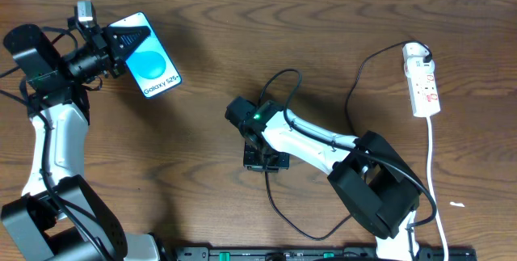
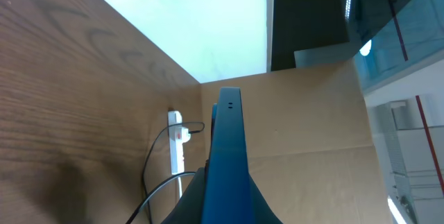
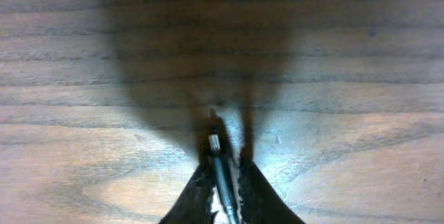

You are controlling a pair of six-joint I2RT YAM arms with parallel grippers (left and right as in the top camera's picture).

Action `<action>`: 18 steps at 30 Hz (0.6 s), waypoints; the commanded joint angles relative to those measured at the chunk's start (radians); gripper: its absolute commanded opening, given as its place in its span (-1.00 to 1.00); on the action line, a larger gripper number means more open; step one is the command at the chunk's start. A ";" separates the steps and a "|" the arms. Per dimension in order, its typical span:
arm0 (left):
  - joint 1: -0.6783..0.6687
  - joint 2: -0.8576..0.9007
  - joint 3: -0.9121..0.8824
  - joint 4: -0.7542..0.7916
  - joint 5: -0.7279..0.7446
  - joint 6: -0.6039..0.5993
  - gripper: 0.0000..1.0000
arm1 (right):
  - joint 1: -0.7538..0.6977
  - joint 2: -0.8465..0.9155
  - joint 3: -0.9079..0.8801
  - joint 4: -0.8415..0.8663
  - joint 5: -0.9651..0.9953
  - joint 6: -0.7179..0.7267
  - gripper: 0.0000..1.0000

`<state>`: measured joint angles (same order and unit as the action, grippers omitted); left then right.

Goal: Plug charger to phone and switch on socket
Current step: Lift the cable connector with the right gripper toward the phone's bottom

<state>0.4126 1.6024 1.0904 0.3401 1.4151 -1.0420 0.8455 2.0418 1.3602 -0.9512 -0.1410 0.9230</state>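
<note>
**Phone gripped and charger tip about to be, well apart, with mating not yet begun.**

Overhead: the phone (image 1: 151,55) is grasped at one end by the left jaws, and "Galaxy S25+" can be read on its blue screen. The charger (image 1: 350,103) is trailed in loops behind the right jaws, where slack could be snagged by the arm. The socket (image 1: 422,79) lies far beyond them, its red markings too small to be read. Left wrist: the phone is seen edge-on, projecting ahead of the jaws; gripped so near one end, it could be pivoted by the plug's push. Right wrist: the jaws are closing on the cable, the plug tip (image 3: 215,143) just ahead of them over the worktop (image 3: 347,78). The tip could be twisted or slid back, and the port missed.
</note>
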 commanded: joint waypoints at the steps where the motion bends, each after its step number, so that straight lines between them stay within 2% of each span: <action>1: 0.006 -0.020 0.007 0.006 0.014 0.013 -0.86 | 0.006 0.036 0.000 0.002 0.000 -0.011 -0.80; 11: 0.006 -0.020 0.007 0.006 0.014 0.013 -0.85 | 0.006 0.036 0.000 -0.003 -0.001 -0.010 -0.97; 18: 0.006 -0.020 0.007 0.006 0.014 0.013 -0.86 | 0.006 0.036 0.000 -0.003 -0.005 -0.011 -0.98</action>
<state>0.4126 1.6024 1.0904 0.3405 1.4151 -1.0420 0.8467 2.0422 1.3605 -0.9550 -0.1425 0.9165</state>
